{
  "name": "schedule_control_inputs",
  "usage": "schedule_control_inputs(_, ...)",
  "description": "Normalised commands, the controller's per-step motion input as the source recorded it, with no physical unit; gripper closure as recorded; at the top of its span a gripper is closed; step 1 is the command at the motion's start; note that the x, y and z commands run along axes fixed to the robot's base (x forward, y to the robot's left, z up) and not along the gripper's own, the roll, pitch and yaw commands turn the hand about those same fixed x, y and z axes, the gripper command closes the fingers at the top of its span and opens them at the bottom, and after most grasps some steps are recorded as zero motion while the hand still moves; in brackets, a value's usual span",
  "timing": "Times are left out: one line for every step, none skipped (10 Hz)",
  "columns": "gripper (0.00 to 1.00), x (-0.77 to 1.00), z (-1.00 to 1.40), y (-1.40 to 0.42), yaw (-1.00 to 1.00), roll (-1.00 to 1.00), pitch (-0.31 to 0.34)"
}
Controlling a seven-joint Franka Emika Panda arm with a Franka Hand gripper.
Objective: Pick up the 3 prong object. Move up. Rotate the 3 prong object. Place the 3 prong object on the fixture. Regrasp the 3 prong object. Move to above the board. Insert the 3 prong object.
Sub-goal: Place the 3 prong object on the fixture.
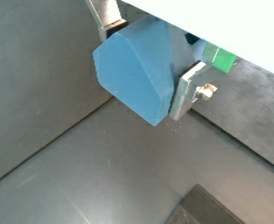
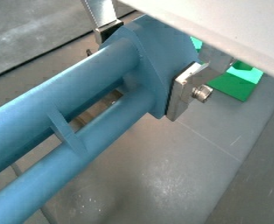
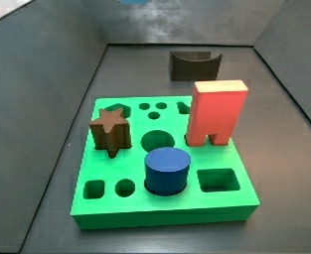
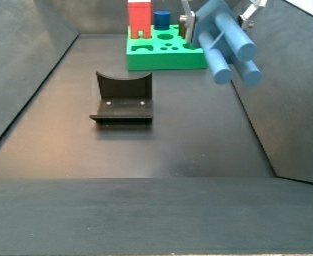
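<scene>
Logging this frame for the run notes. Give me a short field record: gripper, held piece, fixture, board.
gripper: in the air beside the board, shut on the 3 prong object
3 prong object: grey-blue, held off the floor, prongs slanting down and out from the gripper
fixture: dark block with a curved notch, on the floor, nothing on it
board: green, carrying the red block, dark blue cylinder and brown star peg
task stage: piece lifted, not yet placed on the fixture
</scene>
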Motion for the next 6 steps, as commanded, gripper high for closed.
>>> schedule_control_inputs(1.0, 1.0, -0.27, -0.09, 0.33, 0.12, 0.062)
schedule_control_inputs(1.0, 1.0, -0.26, -0.07, 0.26, 0.15, 0.061)
schedule_control_inputs(1.0, 1.0, -0.22, -0.06, 0.19, 0.17, 0.077)
schedule_control_inputs(1.0, 1.0, -0.19, -0.06, 0.12, 0.18, 0.085)
schedule_control_inputs(1.0, 1.0, -0.18, -0.05, 0.08, 0.17, 0.082)
schedule_control_inputs(1.0, 1.0, -0.16, -0.04, 0.06, 0.15, 0.075)
